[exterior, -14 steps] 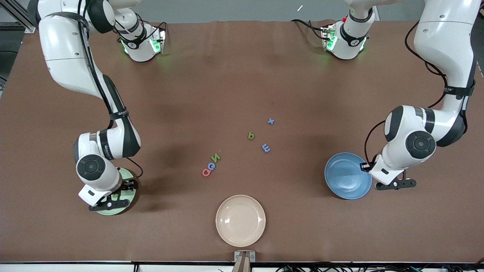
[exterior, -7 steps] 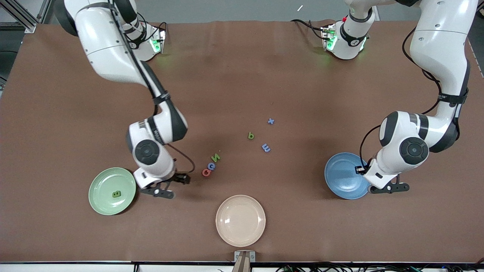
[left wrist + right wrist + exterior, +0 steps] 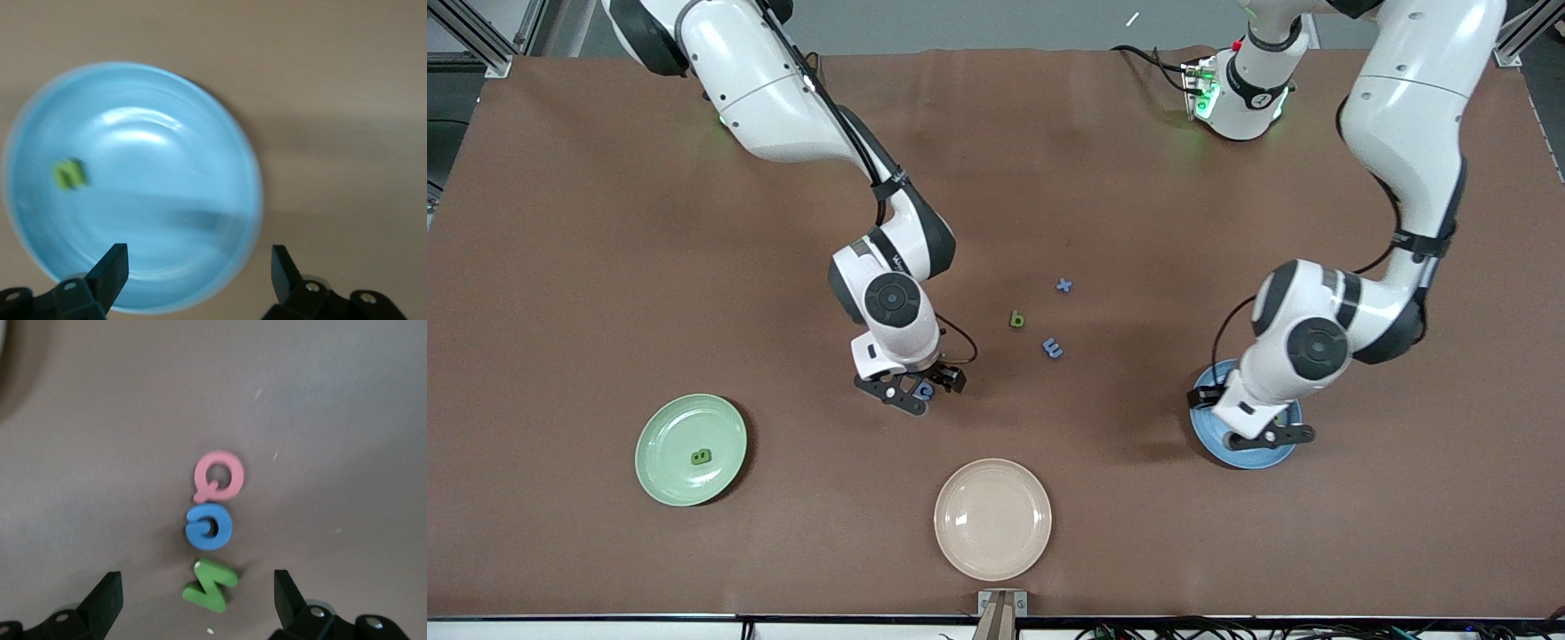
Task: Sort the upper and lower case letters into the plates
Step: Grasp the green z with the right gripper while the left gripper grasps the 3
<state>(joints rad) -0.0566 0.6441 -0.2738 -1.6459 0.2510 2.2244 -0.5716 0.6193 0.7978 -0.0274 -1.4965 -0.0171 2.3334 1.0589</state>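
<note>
My left gripper (image 3: 1270, 436) hangs open over the blue plate (image 3: 1247, 455), holding nothing. In the left wrist view the blue plate (image 3: 153, 187) holds one small green letter (image 3: 70, 175), apart from the left gripper (image 3: 199, 268). My right gripper (image 3: 919, 388) is open above a row of three letters: red Q (image 3: 219, 477), blue G (image 3: 208, 525) and green N (image 3: 212, 585). The N lies between the right gripper's (image 3: 197, 595) spread fingers, untouched. The pale green plate (image 3: 667, 427) holds a green letter (image 3: 701, 458).
A blue x (image 3: 1064, 285), a green b (image 3: 1017, 319) and another blue letter (image 3: 1053, 348) lie loose mid-table. A cream plate (image 3: 992, 518) sits nearest the front camera. Both arms reach low over the table.
The right arm swung from the green plate to above the Q, G, N row. The left gripper moved over the blue plate and opened; a green letter now lies in that plate.
</note>
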